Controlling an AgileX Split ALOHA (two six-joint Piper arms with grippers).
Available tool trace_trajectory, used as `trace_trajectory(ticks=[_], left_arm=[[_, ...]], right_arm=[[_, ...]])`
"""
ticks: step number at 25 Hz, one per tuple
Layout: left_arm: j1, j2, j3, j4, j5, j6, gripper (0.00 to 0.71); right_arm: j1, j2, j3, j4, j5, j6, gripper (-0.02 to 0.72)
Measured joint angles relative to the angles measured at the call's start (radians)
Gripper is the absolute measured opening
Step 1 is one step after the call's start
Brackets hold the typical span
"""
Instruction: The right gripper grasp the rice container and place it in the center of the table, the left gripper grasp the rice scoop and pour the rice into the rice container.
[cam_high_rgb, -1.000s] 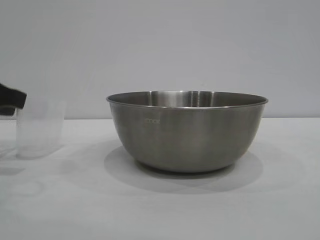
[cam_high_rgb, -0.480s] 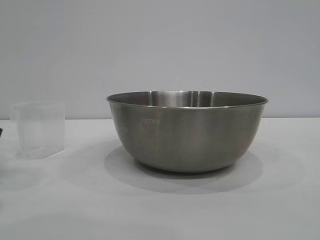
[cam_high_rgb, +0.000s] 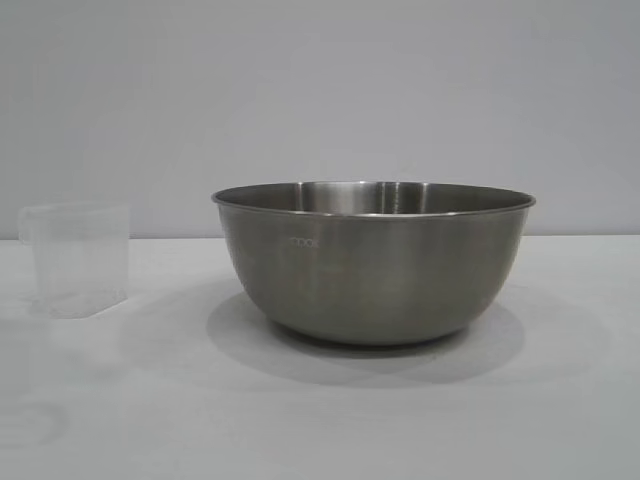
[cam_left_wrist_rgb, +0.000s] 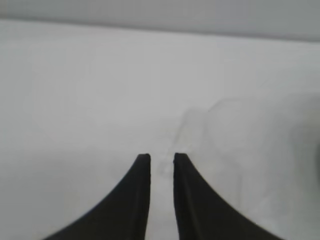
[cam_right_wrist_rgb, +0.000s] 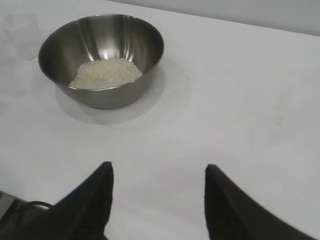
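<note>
The rice container (cam_high_rgb: 375, 270), a large steel bowl, stands on the white table (cam_high_rgb: 560, 400) in the middle of the exterior view. The right wrist view shows the bowl (cam_right_wrist_rgb: 135, 40) with a heap of rice (cam_right_wrist_rgb: 106, 72) in it. The rice scoop (cam_high_rgb: 78, 258), a frosted plastic cup, stands upright to the bowl's left, free of any gripper. My left gripper (cam_left_wrist_rgb: 161, 157) is off the exterior view; its fingers stand a narrow gap apart with nothing between them, and the scoop (cam_left_wrist_rgb: 225, 135) shows faintly beyond them. My right gripper (cam_right_wrist_rgb: 159, 167) is wide open and empty, well back from the bowl.
A plain grey wall runs behind the table. Bare white table surface lies in front of the bowl and to its right. The scoop (cam_right_wrist_rgb: 20, 30) shows faintly beyond the bowl in the right wrist view.
The left gripper, at the scoop's left side a second ago, has drawn back out of the exterior view. The scoop stays standing on the table. The bowl has not moved.
</note>
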Motion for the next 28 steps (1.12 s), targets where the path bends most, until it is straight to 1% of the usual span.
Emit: trace_trajectory(ticks=[1, 3, 5, 7, 9, 12, 14, 17, 20, 23, 25, 28], left_arm=[[0.000, -0.085, -0.010, 0.012, 0.099, 0.003, 0.092], [0.000, -0.220, -0.044, 0.066, 0.349, 0.004, 0.092], [0.000, -0.334, -0.084, 0.127, 0.532, 0.007, 0.092], [0.000, -0.419, -0.111, 0.158, 0.668, 0.007, 0.092], [0.000, -0.487, -0.122, 0.170, 0.747, 0.007, 0.092], [0.000, -0.551, -0.131, 0.174, 0.855, 0.007, 0.092], [0.000, -0.590, -0.151, 0.176, 0.951, 0.007, 0.092], [0.000, -0.669, -0.214, 0.176, 1.077, 0.014, 0.092], [0.000, -0.785, -0.287, 0.176, 1.186, 0.034, 0.092], [0.000, -0.907, -0.340, 0.176, 1.330, 0.046, 0.092], [0.000, -0.984, -0.355, 0.163, 1.434, 0.063, 0.092], [0.000, -1.093, -0.359, 0.101, 1.562, 0.120, 0.092]], right_arm=[[0.000, 0.000, 0.000, 0.000, 0.000, 0.000, 0.391], [0.000, 0.000, 0.000, 0.000, 0.000, 0.000, 0.391], [0.000, 0.000, 0.000, 0.000, 0.000, 0.000, 0.391], [0.000, 0.000, 0.000, 0.000, 0.000, 0.000, 0.391], [0.000, 0.000, 0.000, 0.000, 0.000, 0.000, 0.391], [0.000, 0.000, 0.000, 0.000, 0.000, 0.000, 0.391], [0.000, 0.000, 0.000, 0.000, 0.000, 0.000, 0.391], [0.000, 0.000, 0.000, 0.000, 0.000, 0.000, 0.391], [0.000, 0.000, 0.000, 0.000, 0.000, 0.000, 0.391], [0.000, 0.000, 0.000, 0.000, 0.000, 0.000, 0.391], [0.000, 0.000, 0.000, 0.000, 0.000, 0.000, 0.391], [0.000, 0.000, 0.000, 0.000, 0.000, 0.000, 0.391]])
